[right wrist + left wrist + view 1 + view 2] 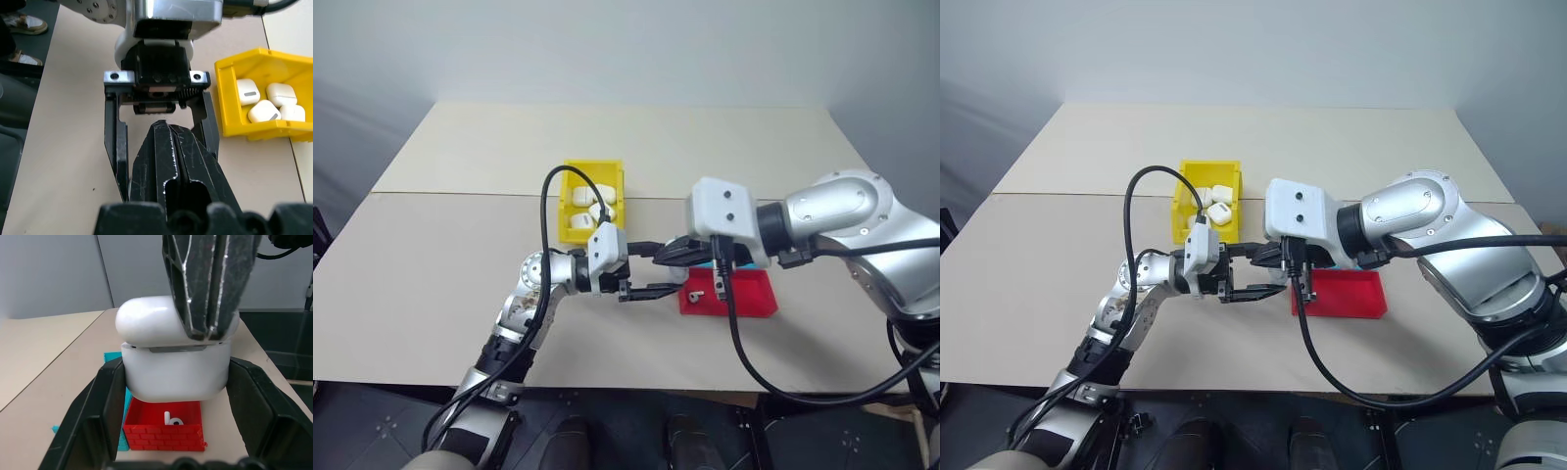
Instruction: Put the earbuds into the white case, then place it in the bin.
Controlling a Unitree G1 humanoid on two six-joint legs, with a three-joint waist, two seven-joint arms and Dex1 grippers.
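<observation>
Left hand (176,382) clamps the white case (176,367) between its two black fingers (105,406), holding it above the table (431,245) in front of the robot. Right hand (171,147) has its fingers pressed together, tips resting on the case's lid (151,323). In the left wrist view the lid is slightly ajar, a thin dark seam showing between it and the body, and the right hand's closed fingers come down onto the lid's near side. That view also shows, below the case, a red tray (164,431) with a brick-pattern wall and one earbud (172,419) lying inside, plus a blue part beside it.

From the head views the two hands meet just left of the red tray (744,294), with the case itself mostly hidden behind the fingers. A small pale piece (695,295) lies in the tray near its left edge.

The bin (592,201) stands on the table just behind the left hand (641,291), well apart from the held case. The right wrist view looks into the bin (230,98) and shows four closed white cases (266,103) lying in it; the head views show them as a white cluster.
</observation>
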